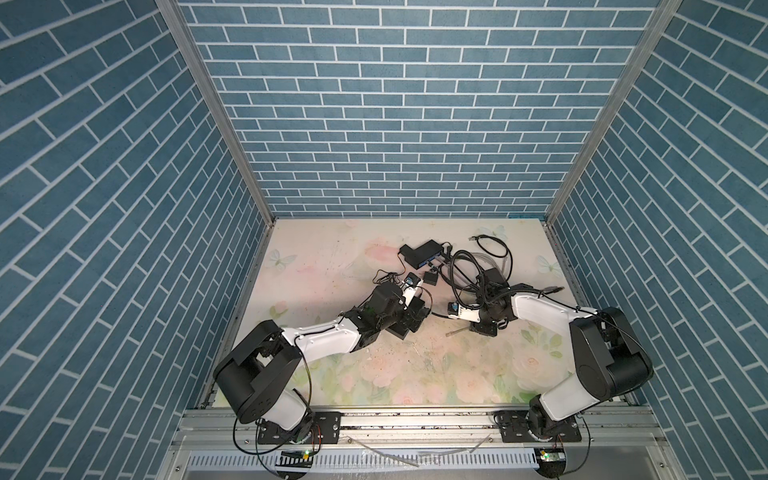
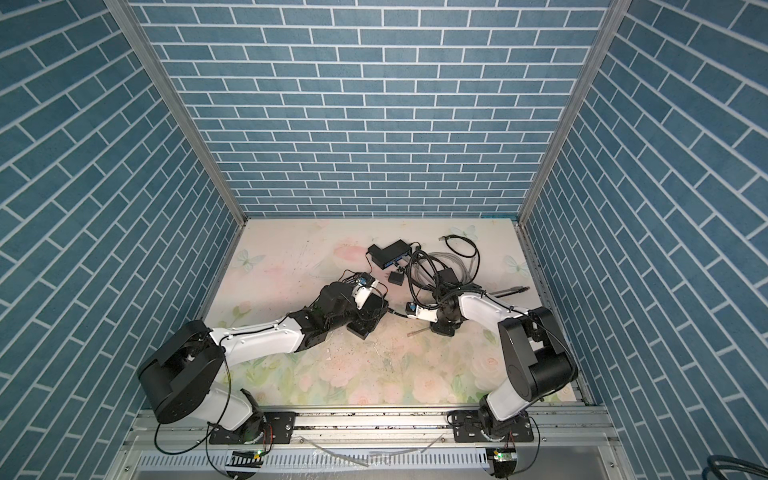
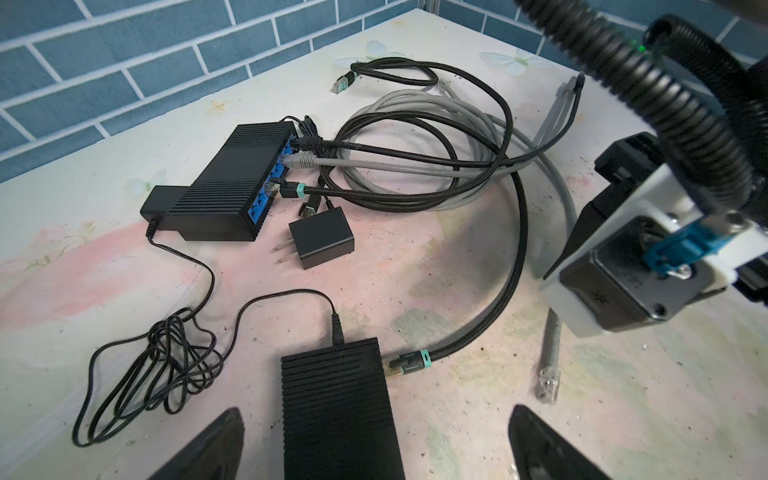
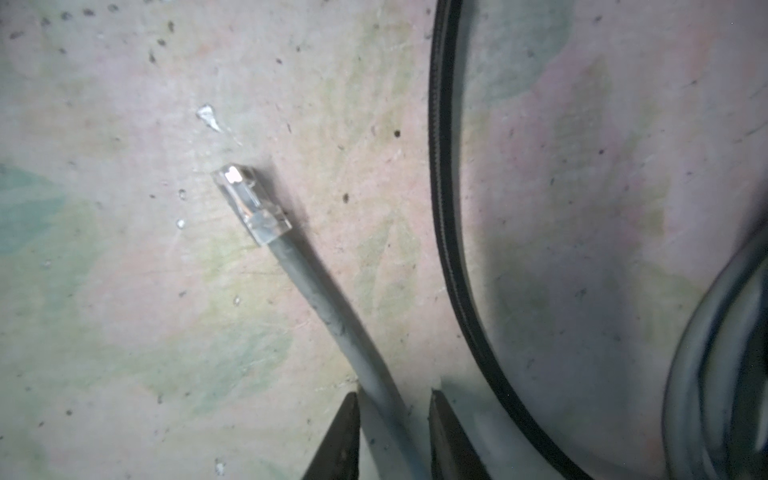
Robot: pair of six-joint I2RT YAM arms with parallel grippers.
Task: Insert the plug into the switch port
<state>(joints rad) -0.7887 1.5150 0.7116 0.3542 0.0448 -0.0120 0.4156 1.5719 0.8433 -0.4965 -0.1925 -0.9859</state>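
The floral surface [image 1: 316, 257] fills the lower middle of both top views, and we see the left arm [image 1: 328, 338] reaching in from the lower left and the right arm [image 1: 540, 309] from the lower right. The black switch [image 1: 424, 253] lies in the upper middle of the surface, its row of blue ports [image 3: 270, 195] turned toward the lower right of the frame. Several leads are plugged into them. A tangle of black and grey cables [image 1: 469, 266] loops just to its right. A small black wall adapter [image 1: 431, 277] lies just below the switch.

The left claw [image 3: 374, 449] is spread wide and holds nothing, with a ribbed black box [image 3: 336, 407] lying on the surface between its fingertips.

The right claw [image 4: 395, 436] is down at the surface with its tips on either side of the grey cable [image 4: 332, 316]. One tip meets the sheath and the other shows a sliver of gap, so it does not pinch yet.

The plug [image 1: 449, 333], clear plastic on the end of that grey cable, lies flat on the surface near the centre of the frame, between the two claws and well below the switch. Its long axis runs nearly sideways across both top views. The tip points left and slightly down, away from the right claw and away from the ports. In the right wrist view the plug [image 4: 251, 203] sits well clear of the fingertips.
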